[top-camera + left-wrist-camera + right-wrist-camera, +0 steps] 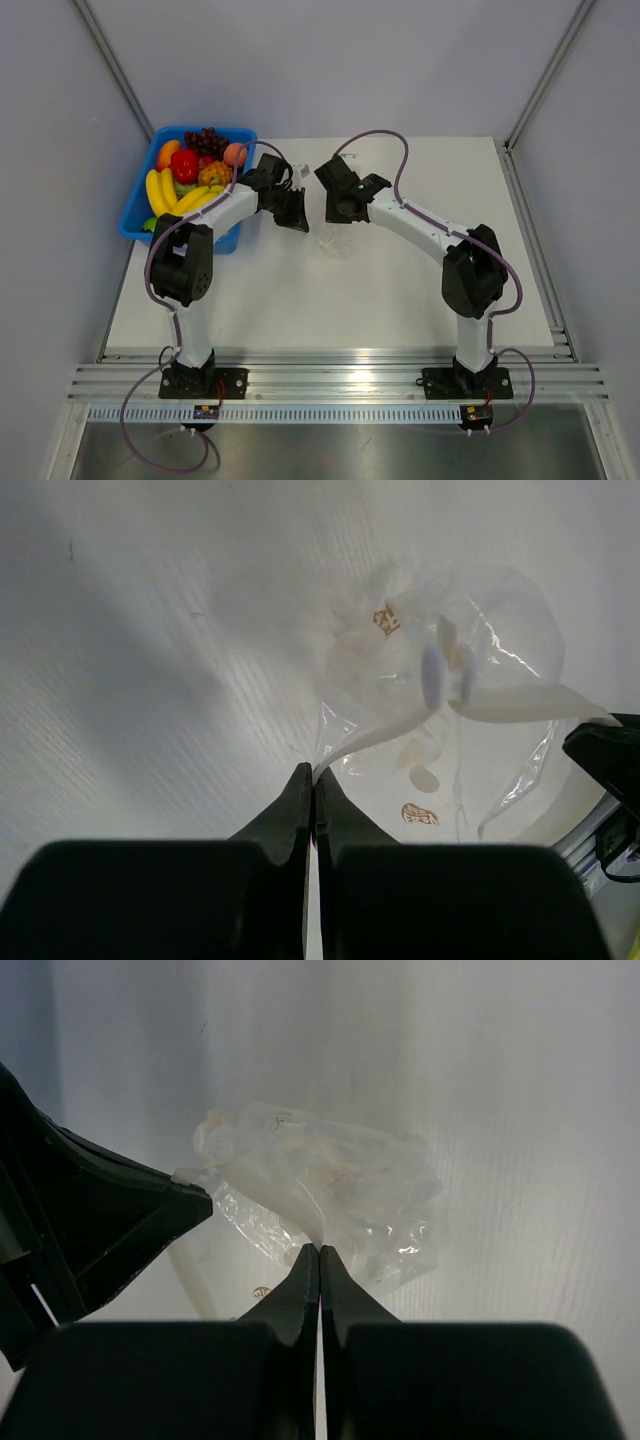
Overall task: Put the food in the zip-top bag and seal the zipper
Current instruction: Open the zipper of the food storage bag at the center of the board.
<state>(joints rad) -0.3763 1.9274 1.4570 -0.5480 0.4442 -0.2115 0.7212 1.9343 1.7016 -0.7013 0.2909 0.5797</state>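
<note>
The zip-top bag (338,241) is a crumpled see-through pouch on the white table between my two grippers. My left gripper (298,222) is shut on the bag's edge; in the left wrist view (315,772) a whitish strip of the bag (450,730) runs into its tips. My right gripper (335,213) is shut on the bag's other side, as the right wrist view (319,1248) shows with the bag (330,1175) bunched ahead. The peach-like fruit (235,153) lies in the blue bin. The zipper strip cannot be told apart.
The blue bin (137,205) stands at the table's far left with bananas (160,192), grapes (207,139) and other fruit. The left arm's finger (100,1220) shows at the left of the right wrist view. The table (400,300) is white.
</note>
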